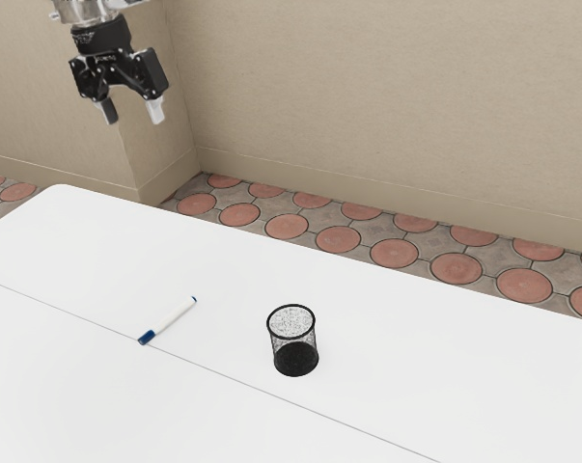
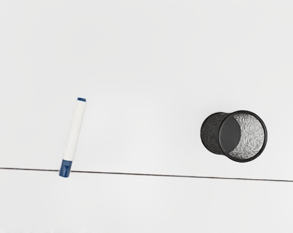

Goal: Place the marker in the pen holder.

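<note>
At the exterior view's upper left, our gripper (image 1: 133,112) hangs spread wide; we should turn it to straddle the marker's (image 1: 170,320) white middle, lower left, before sinking straight down.

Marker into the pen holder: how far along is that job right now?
Nothing looks done yet: the marker lies flat on the table, its blue cap at the seam, and the pen holder stands upright, apart from it. In hand: nothing; the gripper is raised, fingers apart. Left: grasp the marker, lift it, carry it over the holder's open rim and release it inside.
</note>
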### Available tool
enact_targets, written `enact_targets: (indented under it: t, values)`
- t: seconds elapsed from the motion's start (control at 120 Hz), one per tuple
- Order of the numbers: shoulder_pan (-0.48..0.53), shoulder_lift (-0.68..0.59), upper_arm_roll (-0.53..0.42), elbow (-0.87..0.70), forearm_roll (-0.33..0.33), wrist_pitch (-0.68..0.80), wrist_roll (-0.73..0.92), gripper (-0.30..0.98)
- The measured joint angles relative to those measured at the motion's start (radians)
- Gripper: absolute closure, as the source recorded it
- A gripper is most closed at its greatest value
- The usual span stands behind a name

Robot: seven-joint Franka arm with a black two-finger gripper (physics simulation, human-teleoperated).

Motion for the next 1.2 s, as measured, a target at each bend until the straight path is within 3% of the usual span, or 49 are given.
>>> enact_targets:
  t: [0.125,0.267,0.367,0.517,0.625,0.717,0.925,1.2]
  values:
    - [0.008,0.032,0.0,-0.023,0.036,0.008,0.005,0.0]
    - [-0.009,0.225,0.01,-0.07,0.067,0.054,0.005,0.0]
    - [-0.07,0.215,0.101,-0.28,0.077,0.147,0.003,0.0]
    - [-0.1,0.133,0.148,-0.646,0.111,0.402,0.003,0.0]
    - [-0.105,0.126,0.154,-0.766,0.159,0.585,0.015,0.01]
    - [-0.106,0.124,0.154,-0.857,0.2,0.727,0.03,0.09]
    - [-0.115,0.142,0.153,-0.889,0.264,0.936,0.061,0.26]
    - [-0.094,0.173,0.153,-0.916,0.278,1.035,0.089,0.4]
